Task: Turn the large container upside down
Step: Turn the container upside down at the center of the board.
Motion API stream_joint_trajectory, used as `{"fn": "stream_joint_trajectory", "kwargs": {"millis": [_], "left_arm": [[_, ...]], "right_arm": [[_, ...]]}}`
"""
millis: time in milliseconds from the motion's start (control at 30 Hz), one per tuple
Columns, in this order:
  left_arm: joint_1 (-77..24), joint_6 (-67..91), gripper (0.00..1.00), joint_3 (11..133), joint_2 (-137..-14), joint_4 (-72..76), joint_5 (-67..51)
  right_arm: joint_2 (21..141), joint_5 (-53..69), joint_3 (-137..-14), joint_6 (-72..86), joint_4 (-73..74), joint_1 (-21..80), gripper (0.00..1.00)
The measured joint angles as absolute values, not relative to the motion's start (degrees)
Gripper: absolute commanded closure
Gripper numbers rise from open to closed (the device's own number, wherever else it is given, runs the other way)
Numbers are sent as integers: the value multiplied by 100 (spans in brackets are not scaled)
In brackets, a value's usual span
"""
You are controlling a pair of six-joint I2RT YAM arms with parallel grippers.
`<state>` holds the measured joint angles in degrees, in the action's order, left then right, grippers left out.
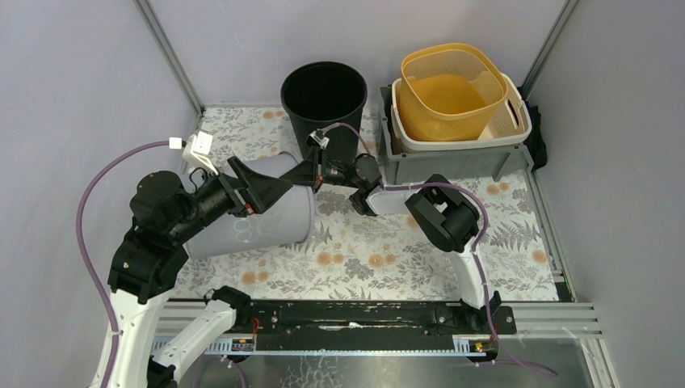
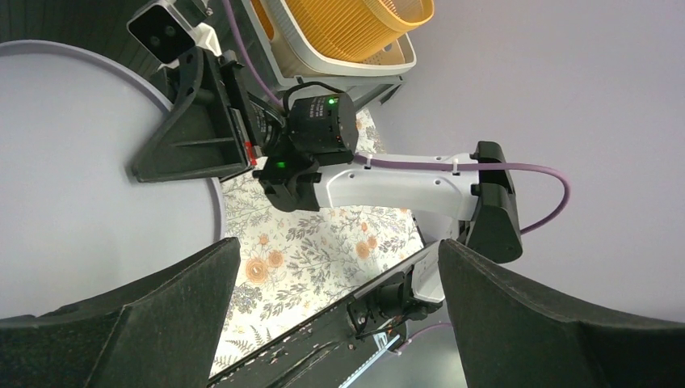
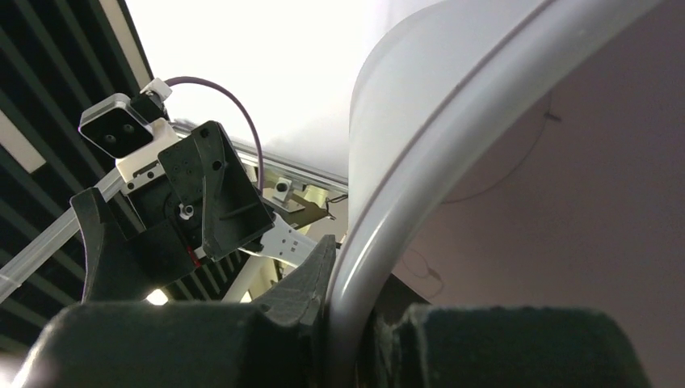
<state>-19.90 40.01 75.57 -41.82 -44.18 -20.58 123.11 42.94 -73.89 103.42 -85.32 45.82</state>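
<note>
The large pale grey container (image 1: 271,228) lies tilted on its side on the floral mat, its open mouth toward the right. My right gripper (image 1: 307,175) is shut on its upper rim; in the right wrist view the rim (image 3: 404,194) runs between the two pads of that gripper (image 3: 349,327). My left gripper (image 1: 265,191) is open over the container's upper side and holds nothing. In the left wrist view the container (image 2: 81,170) fills the left, and the left gripper's jaws (image 2: 339,303) stand wide apart over the mat.
A black ribbed bin (image 1: 324,101) stands upright just behind the two grippers. A grey crate (image 1: 452,158) at the back right holds a white basket (image 1: 517,121) with a yellow basket (image 1: 449,90) in it. Grey walls enclose the mat.
</note>
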Motion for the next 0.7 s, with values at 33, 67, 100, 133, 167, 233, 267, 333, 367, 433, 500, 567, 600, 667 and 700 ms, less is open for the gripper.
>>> {"fn": "stream_joint_trajectory", "kwargs": {"millis": [33, 67, 100, 133, 167, 233, 267, 333, 367, 433, 500, 567, 600, 667, 700], "left_arm": [[-1990, 4001, 0, 7561, -4189, -4423, -2058], [-1990, 3999, 0, 7575, -4200, -4427, -2058], [-1990, 3999, 0, 7596, -4217, -4427, -2058], [-1990, 3999, 0, 7614, -4233, -4425, -2058], [-1990, 3999, 0, 7627, -4248, -4425, -2058], [-1990, 3997, 0, 7662, -4274, -4427, -2053], [-1990, 3997, 0, 7688, -4287, -4429, -2051], [-1990, 3994, 0, 7758, -4313, -4434, -2029], [-1990, 3994, 0, 7806, -4333, -4440, -2016], [-1990, 3988, 0, 7894, -4368, -4447, -1997], [-1990, 3951, 0, 7975, -4399, -4456, -1966], [-1990, 3922, 0, 8027, -4425, -4464, -1925], [-1990, 3907, 0, 8053, -4438, -4473, -1907], [-1990, 3889, 0, 8090, -4471, -4475, -1894], [-1990, 3885, 0, 8095, -4482, -4473, -1890]], "right_arm": [[12379, 4283, -7472, 10368, -8571, 4593, 100], [12460, 4261, -7579, 10398, -8619, 4609, 100], [12534, 4248, -7677, 10420, -8648, 4622, 100], [12595, 4233, -7758, 10431, -8670, 4635, 100], [12665, 4202, -7839, 10442, -8685, 4646, 100], [12805, 4110, -7968, 10453, -8713, 4672, 100], [12905, 4042, -8034, 10455, -8755, 4685, 100], [13021, 3955, -8099, 10471, -8774, 4698, 100], [13107, 3905, -8147, 10473, -8777, 4705, 100], [13235, 3780, -8182, 10466, -8774, 4716, 100], [13334, 3632, -8182, 10466, -8770, 4733, 100], [13395, 3487, -8178, 10451, -8761, 4748, 100], [13410, 3389, -8167, 10433, -8746, 4757, 100], [13410, 3188, -8125, 10372, -8737, 4779, 100], [13410, 3098, -8117, 10339, -8735, 4788, 100]]}}
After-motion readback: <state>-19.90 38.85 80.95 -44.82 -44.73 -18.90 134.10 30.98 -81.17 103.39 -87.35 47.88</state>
